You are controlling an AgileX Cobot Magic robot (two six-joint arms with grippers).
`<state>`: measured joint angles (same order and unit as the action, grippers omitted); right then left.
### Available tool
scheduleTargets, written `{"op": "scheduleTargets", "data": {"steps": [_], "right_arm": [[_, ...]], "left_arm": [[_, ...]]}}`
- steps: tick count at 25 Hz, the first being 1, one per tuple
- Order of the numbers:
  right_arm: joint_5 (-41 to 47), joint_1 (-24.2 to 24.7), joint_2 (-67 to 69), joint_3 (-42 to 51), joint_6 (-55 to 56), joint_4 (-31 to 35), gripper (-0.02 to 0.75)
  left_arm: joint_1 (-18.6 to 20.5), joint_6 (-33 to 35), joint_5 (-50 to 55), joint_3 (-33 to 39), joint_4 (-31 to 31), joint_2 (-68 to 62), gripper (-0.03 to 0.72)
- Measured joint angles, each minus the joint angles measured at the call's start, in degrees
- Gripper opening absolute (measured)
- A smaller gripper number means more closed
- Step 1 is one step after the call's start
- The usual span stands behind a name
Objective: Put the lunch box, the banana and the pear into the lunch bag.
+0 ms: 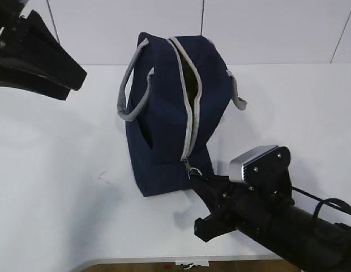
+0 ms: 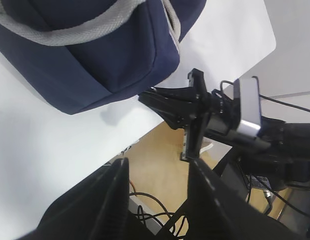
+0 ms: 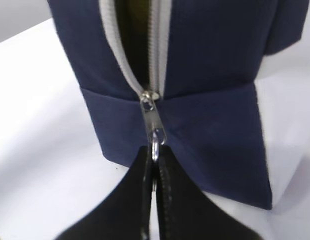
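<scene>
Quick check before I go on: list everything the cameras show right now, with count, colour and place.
bag: one, navy, middle of the table, zipper open along the top.
handles: two, grey, one on each side of the bag.
zipper: one, grey, slider at the near end.
ring pull: one, metal, hanging from the slider, pinched by the right jaws.
table: one, white, under the bag.
lunch box, banana, pear: none clearly visible; something yellow-green shows inside the bag.
right gripper: one, black, shut on the ring pull.
left gripper: one, black, open, holding nothing, off to the left of the bag.
</scene>
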<state>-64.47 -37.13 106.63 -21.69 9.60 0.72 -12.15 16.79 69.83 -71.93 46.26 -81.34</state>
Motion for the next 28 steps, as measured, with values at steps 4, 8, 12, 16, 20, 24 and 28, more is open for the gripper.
{"op": "scheduleTargets", "data": {"steps": [4, 8, 12, 16, 20, 24, 28], "right_arm": [[4.1, 0.0, -4.7, 0.5, 0.0, -0.7, 0.001], [8.4, 0.0, -9.2, 0.7, 0.0, -0.7, 0.001], [13.7, 0.0, -13.8, 0.8, 0.0, -0.7, 0.001], [18.4, 0.0, -18.0, 0.9, 0.0, -0.7, 0.001], [23.9, 0.0, -21.0, 0.1, 0.0, -0.7, 0.001], [28.9, 0.0, -22.1, -3.2, 0.0, -0.7, 0.001], [32.9, 0.0, -22.1, -7.1, 0.0, -0.7, 0.001]], "left_arm": [[0.0, 0.0, 0.0, 0.0, 0.0, 0.0, 0.298], [0.0, 0.0, 0.0, 0.0, 0.0, 0.0, 0.298], [-1.3, 0.0, 0.0, 0.0, -2.1, 0.0, 0.298], [-4.7, 0.0, 0.0, 0.0, -7.9, 0.0, 0.298], [-7.7, 0.0, 0.1, 0.0, -13.0, 0.0, 0.298], [-9.1, 0.0, 0.3, 0.0, -17.2, 0.0, 0.298], [-9.2, 0.0, 0.3, 0.0, -19.0, 0.0, 0.298]]}}
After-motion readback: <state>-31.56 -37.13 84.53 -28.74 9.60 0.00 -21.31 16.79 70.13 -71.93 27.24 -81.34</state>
